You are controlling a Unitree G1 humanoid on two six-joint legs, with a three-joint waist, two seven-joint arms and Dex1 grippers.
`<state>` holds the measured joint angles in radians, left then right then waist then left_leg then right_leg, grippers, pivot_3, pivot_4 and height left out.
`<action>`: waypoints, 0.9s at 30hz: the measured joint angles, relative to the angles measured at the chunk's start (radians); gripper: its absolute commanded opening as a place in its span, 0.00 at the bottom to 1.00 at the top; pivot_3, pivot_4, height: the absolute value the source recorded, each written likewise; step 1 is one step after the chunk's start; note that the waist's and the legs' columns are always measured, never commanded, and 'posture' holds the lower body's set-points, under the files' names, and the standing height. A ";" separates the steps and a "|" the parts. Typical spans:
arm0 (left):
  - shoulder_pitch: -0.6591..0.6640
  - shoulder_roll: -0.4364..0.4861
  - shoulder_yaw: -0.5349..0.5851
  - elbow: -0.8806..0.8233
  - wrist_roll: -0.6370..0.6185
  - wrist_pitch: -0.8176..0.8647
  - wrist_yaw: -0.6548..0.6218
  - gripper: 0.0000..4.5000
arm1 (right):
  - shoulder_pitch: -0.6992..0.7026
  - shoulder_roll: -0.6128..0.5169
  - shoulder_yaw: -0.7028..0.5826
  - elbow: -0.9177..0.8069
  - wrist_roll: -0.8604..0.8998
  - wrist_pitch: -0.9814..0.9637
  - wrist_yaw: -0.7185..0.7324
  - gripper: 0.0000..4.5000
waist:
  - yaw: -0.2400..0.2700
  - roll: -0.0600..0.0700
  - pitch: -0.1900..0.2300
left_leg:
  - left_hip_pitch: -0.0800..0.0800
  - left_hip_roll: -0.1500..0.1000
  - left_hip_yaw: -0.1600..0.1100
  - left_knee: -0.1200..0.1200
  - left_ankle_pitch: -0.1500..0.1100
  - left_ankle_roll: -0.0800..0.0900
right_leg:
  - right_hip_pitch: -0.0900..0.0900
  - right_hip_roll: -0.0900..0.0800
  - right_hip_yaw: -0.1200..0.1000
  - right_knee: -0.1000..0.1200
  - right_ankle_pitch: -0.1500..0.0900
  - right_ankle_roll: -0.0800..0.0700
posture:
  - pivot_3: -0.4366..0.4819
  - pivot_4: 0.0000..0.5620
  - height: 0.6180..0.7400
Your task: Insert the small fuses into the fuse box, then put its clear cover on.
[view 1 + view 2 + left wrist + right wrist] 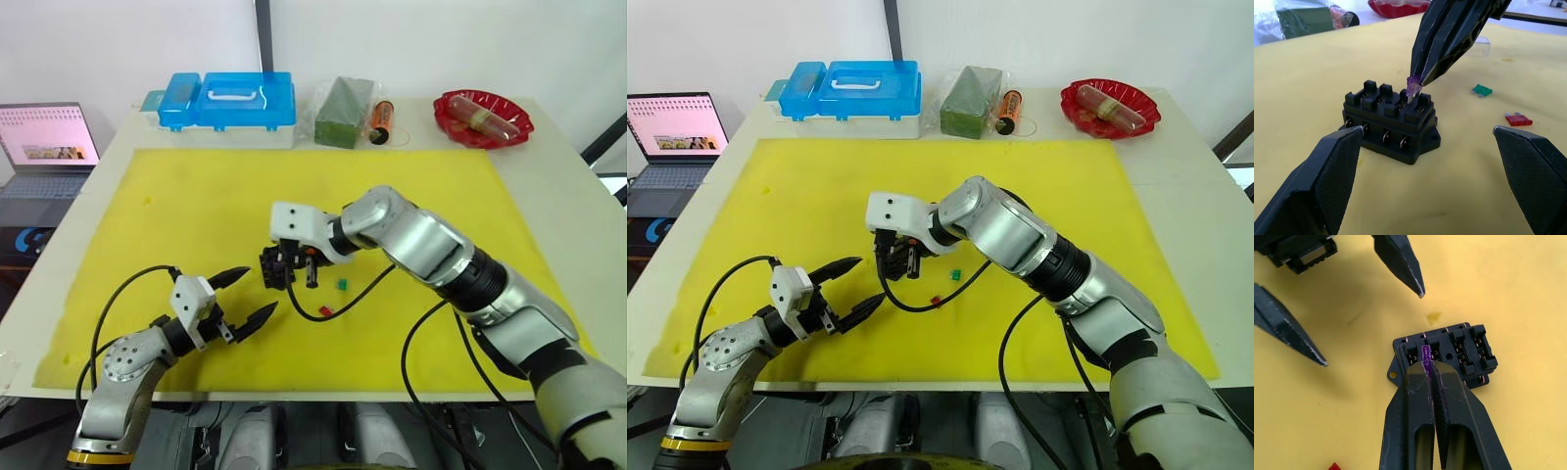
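The black fuse box [1391, 125] sits on the yellow mat [196, 196], a little left of the middle. My right gripper [1427, 363] is shut on a purple fuse [1413, 87] and holds it upright over an end slot, its metal legs touching the top of the box. My left gripper [257, 292] is open just in front-left of the box, with nothing between its fingers. A green fuse [342, 284] and a red fuse [326, 311] lie loose on the mat to the right of the box. The clear cover [1479, 46] lies on the mat beyond them.
Along the table's far edge stand a blue-lidded case [230, 101], a green packet [345, 111], an orange cylinder [382, 120] and a red dish [482, 117]. A laptop [44, 147] is off the table's left side. A black cable [304, 311] on my right arm loops above the mat.
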<state>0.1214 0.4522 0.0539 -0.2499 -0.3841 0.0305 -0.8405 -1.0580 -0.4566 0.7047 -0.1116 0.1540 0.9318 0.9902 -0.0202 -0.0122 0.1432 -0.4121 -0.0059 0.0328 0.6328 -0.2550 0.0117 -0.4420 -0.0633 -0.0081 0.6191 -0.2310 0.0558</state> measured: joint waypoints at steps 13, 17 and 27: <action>0.009 -0.001 0.001 0.014 0.000 -0.022 -0.004 1.00 | -0.003 0.000 0.008 0.000 -0.072 -0.071 0.065 0.00 | 0.000 0.000 0.000 | 0.000 0.000 0.000 0.000 0.000 0.000 | 0.000 0.000 0.000 0.000 0.000 0.000 | 0.48 0.27 1.00; 0.020 -0.005 -0.002 0.010 0.001 -0.022 0.003 1.00 | -0.003 0.000 0.020 0.000 -0.093 -0.092 0.078 0.00 | 0.000 0.000 0.000 | 0.000 0.000 0.000 0.000 0.000 0.000 | 0.000 0.000 0.000 0.000 0.000 0.000 | 0.48 0.27 1.00; 0.027 -0.007 -0.006 -0.001 0.002 -0.022 0.013 1.00 | -0.003 0.000 0.026 0.008 -0.131 -0.118 0.101 0.00 | 0.000 0.000 0.000 | 0.000 0.000 0.000 0.000 0.000 0.000 | 0.000 0.000 0.000 0.000 0.000 0.000 | 0.48 0.27 1.00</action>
<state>0.1483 0.4456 0.0479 -0.2509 -0.3823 0.0090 -0.8275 -1.0608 -0.4562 0.7304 -0.1036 0.0234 0.8137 1.0912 -0.0201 -0.0122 0.1432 -0.4121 -0.0059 0.0328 0.6331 -0.2549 0.0116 -0.4419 -0.0633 -0.0081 0.6193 -0.2310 0.0558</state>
